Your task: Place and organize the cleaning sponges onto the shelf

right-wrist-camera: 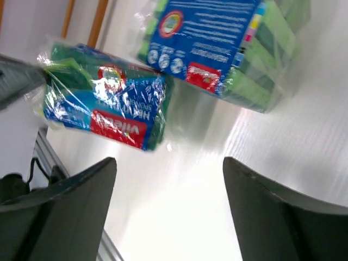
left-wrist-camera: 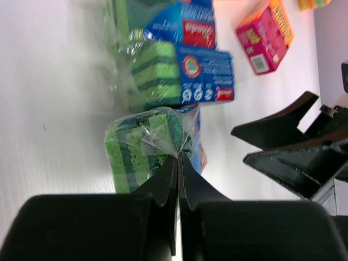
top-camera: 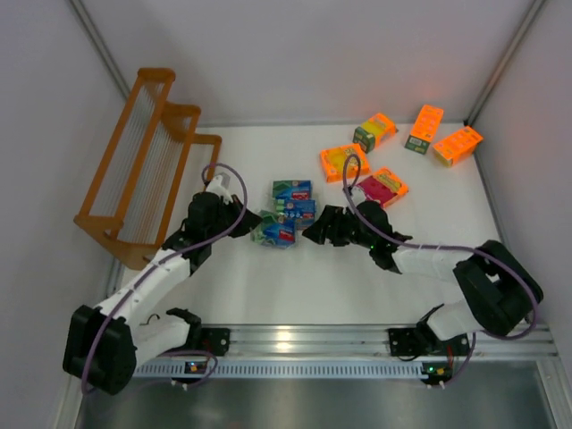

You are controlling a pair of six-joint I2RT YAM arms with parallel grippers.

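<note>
Three blue-green sponge packs lie mid-table: a far one [top-camera: 292,189], a middle one [top-camera: 297,210] and a near one [top-camera: 275,231]. My left gripper [top-camera: 251,223] is shut on the clear wrapper end of the near pack [left-wrist-camera: 144,149], as the left wrist view [left-wrist-camera: 178,156] shows. The middle pack [left-wrist-camera: 185,73] lies just beyond it. My right gripper [top-camera: 315,232] is open and empty just right of these packs; in the right wrist view [right-wrist-camera: 169,161] the pinched pack [right-wrist-camera: 103,98] and another pack [right-wrist-camera: 217,43] lie ahead. The orange shelf [top-camera: 143,156] stands at the far left.
Several orange packs lie at the back right [top-camera: 344,162] [top-camera: 375,131] [top-camera: 425,128] [top-camera: 458,145], and a pink-orange one [top-camera: 384,186] sits beside the right arm. Grey walls close in on both sides. A metal rail [top-camera: 304,340] runs along the near edge.
</note>
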